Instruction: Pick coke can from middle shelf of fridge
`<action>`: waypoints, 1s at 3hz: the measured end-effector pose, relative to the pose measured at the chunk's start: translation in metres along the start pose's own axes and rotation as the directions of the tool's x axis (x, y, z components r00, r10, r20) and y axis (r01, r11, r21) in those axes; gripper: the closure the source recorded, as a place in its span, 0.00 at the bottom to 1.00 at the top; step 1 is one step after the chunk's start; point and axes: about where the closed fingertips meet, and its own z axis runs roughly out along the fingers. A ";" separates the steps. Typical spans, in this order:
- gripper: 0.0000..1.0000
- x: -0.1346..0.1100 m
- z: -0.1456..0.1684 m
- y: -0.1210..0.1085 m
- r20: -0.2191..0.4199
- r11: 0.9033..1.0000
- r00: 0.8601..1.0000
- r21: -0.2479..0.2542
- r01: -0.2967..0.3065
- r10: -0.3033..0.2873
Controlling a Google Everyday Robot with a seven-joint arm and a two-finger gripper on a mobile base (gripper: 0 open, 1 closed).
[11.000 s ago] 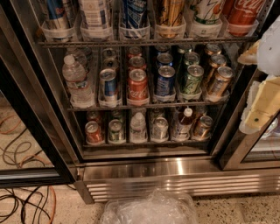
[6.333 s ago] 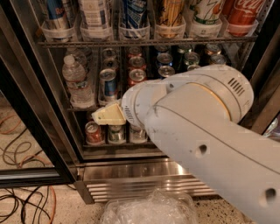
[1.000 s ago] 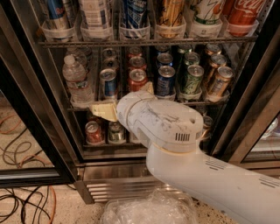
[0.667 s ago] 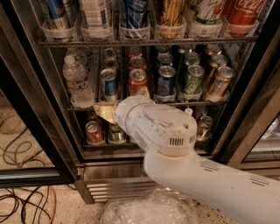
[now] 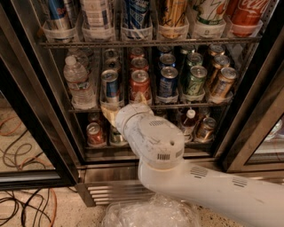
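Observation:
The coke can (image 5: pixel 140 84) is red with a silver top. It stands at the front of a lane on the middle shelf (image 5: pixel 186 105) of the fridge (image 5: pixel 26 88), between two blue cans. My gripper (image 5: pixel 110 115) is cream-coloured. It sits at the shelf's front edge, just below the left blue can (image 5: pixel 110 86) and to the lower left of the coke can, without touching it. My white arm (image 5: pixel 155 137) hides the middle of the bottom rack.
A water bottle (image 5: pixel 77 82) stands at the shelf's left end; green (image 5: pixel 195 80) and gold (image 5: pixel 222 82) cans stand to the right. A big red Coca-Cola can (image 5: pixel 246 13) is on the top rack. Cables (image 5: pixel 26 208) and crumpled plastic (image 5: pixel 151 215) lie on the floor.
My arm's bulky joint has shifted slightly left and down over the last second. The gripper stays near the shelf's front edge under the left blue can. No can has moved.

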 end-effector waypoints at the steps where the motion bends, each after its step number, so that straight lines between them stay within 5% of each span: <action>1: 0.34 0.002 0.006 -0.001 0.031 0.999 0.999 0.038 0.007 -0.008; 3: 0.32 0.000 -0.003 -0.014 0.092 0.988 0.995 0.152 0.010 -0.024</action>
